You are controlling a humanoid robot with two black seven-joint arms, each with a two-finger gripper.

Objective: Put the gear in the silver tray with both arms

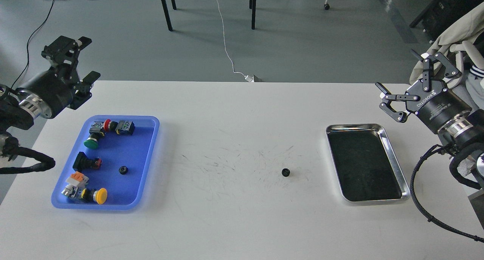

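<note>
A small black gear (286, 172) lies on the white table, left of the silver tray (395, 156), which holds nothing. A second small black gear (123, 170) lies in the blue tray (149, 154). My left gripper (75, 61) is open and empty, raised beyond the table's far left corner, above and left of the blue tray. My right gripper (410, 82) is open and empty, raised above the table's far right, just beyond the silver tray.
The blue tray also holds several push-button switches, among them a green one (90, 142), a yellow one (99, 195) and a red one (107, 124). Beige cloth (453, 40) hangs at the right edge. Table legs and cables lie on the floor beyond.
</note>
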